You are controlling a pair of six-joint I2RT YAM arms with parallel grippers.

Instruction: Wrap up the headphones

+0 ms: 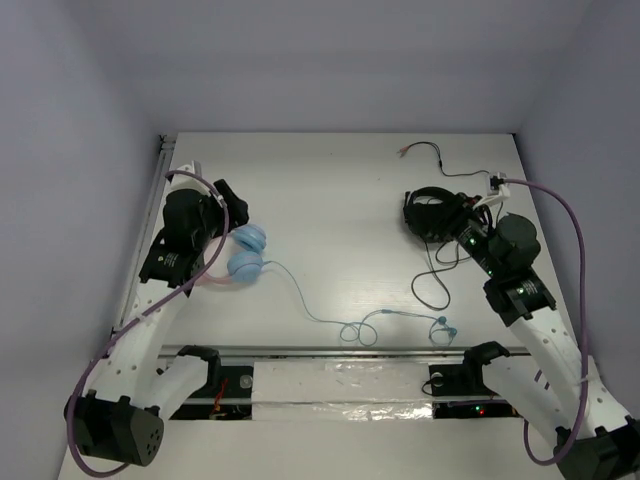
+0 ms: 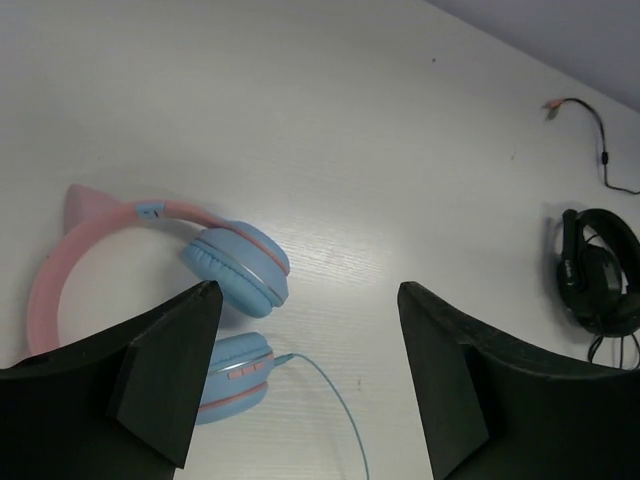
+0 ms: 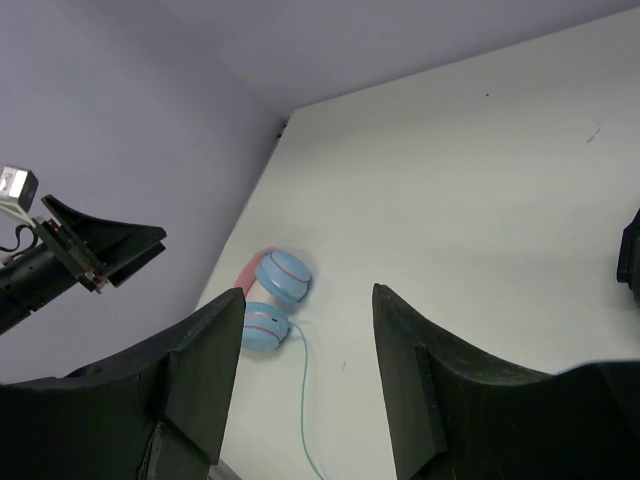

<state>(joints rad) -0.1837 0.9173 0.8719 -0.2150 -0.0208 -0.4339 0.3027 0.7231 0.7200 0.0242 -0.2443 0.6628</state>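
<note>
The headphones (image 1: 245,252) lie at the table's left: two round light-blue earcups, with the pink cat-ear headband (image 2: 60,265) mostly under my left arm. Their thin light-blue cable (image 1: 318,318) runs right along the front and ends in a small coil near the plug (image 1: 443,326). My left gripper (image 1: 227,200) is open and empty, high above and beyond the earcups (image 2: 237,265). My right gripper (image 1: 448,226) is open and empty at the right. In the right wrist view the headphones (image 3: 275,295) show far off, in the left part of the gap between the fingertips (image 3: 308,292).
Black headphones (image 1: 432,212) with a black cable (image 1: 431,285) lie under my right gripper, and one lead (image 1: 428,150) runs toward the back. They also show in the left wrist view (image 2: 600,270). A metal rail (image 1: 340,351) runs along the near edge. Walls enclose left, back and right.
</note>
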